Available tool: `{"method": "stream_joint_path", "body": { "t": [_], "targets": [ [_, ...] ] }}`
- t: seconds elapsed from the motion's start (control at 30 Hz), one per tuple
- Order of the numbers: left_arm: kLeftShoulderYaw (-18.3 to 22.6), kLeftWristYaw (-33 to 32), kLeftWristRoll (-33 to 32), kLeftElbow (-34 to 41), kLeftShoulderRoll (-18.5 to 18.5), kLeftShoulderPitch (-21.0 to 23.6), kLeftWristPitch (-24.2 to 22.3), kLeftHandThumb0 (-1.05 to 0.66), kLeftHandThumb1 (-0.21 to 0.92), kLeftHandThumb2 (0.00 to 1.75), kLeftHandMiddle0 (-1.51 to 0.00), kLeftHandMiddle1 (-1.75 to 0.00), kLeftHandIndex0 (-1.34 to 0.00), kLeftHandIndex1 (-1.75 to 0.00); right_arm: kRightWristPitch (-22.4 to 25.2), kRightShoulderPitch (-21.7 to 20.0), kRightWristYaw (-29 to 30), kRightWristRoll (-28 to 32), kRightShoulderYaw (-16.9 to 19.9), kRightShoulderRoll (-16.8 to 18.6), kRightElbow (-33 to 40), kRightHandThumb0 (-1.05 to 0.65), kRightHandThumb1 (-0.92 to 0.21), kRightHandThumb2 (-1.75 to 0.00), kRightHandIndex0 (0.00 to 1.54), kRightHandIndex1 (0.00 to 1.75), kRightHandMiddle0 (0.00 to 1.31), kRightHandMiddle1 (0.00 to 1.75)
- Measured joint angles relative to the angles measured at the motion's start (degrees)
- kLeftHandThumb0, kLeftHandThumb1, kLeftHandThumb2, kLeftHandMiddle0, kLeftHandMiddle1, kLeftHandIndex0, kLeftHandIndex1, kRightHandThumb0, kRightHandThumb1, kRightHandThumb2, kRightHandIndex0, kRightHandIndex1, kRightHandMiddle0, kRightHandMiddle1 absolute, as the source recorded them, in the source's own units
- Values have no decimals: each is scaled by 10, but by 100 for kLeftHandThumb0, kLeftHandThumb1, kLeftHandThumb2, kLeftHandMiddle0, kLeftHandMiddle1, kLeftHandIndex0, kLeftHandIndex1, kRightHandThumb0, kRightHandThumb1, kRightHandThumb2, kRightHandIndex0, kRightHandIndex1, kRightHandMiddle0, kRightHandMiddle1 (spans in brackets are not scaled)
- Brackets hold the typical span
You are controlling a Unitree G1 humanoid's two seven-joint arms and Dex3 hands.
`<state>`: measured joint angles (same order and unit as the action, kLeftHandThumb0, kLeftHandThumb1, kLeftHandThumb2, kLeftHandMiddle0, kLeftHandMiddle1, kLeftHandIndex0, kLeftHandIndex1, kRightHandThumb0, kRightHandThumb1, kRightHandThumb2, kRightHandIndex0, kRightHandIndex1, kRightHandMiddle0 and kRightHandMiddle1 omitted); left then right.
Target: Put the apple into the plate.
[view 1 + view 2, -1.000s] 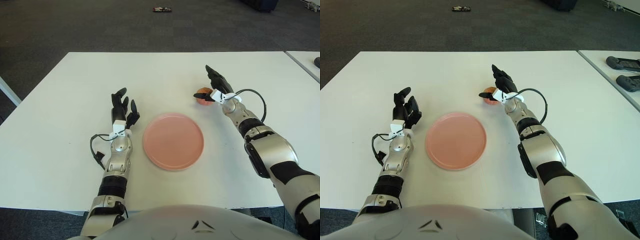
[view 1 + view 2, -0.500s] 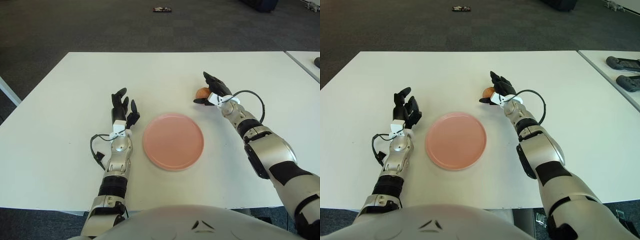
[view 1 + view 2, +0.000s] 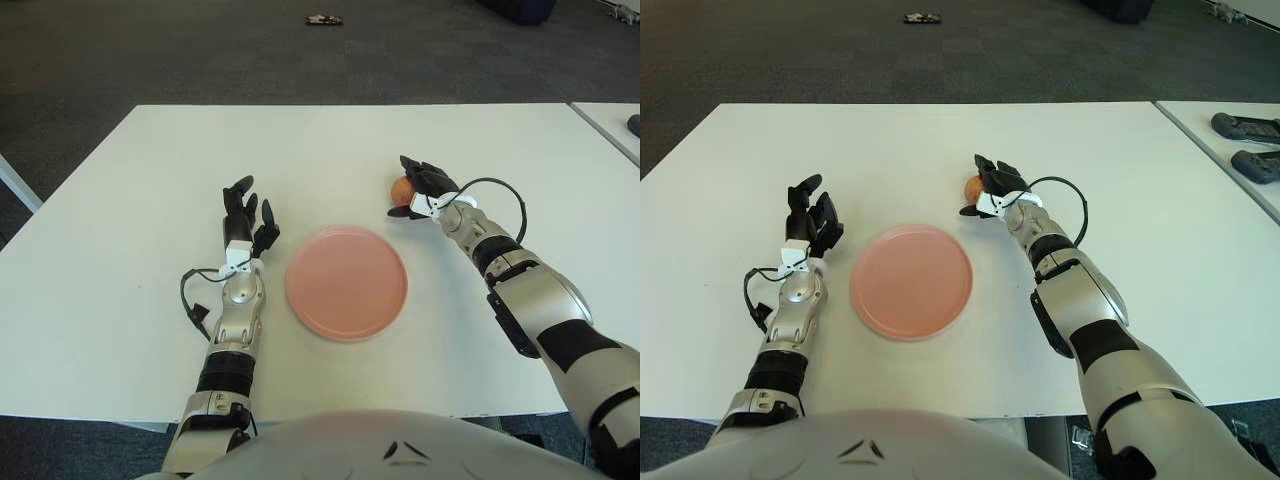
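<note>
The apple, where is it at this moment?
The apple is on the table, on the robot's right, beyond the plate and outside it, with the right hand open at it.

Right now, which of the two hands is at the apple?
The right hand, fingers spread at the apple beyond the plate; the left hand rests apart, holding nothing.

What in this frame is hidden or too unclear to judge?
- Both eye views: most of the apple lies behind the right hand, so grip contact is unclear.
- Floor object: too small to identify.
- Dark items on the neighbouring table: cut by the edge.
- Left hand rests idle.
</note>
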<state>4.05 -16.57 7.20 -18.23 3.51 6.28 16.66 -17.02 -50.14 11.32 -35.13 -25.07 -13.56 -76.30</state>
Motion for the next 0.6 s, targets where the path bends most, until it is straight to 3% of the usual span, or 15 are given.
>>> {"method": "stream_joint_path", "body": {
  "t": [0.6],
  "targets": [
    [0, 0, 0, 2, 1, 0, 0, -70, 92, 73, -46, -3, 0, -101, 47, -13, -11, -3, -12, 1, -6, -105, -92, -39, 0, 0, 0, 0]
  ]
}}
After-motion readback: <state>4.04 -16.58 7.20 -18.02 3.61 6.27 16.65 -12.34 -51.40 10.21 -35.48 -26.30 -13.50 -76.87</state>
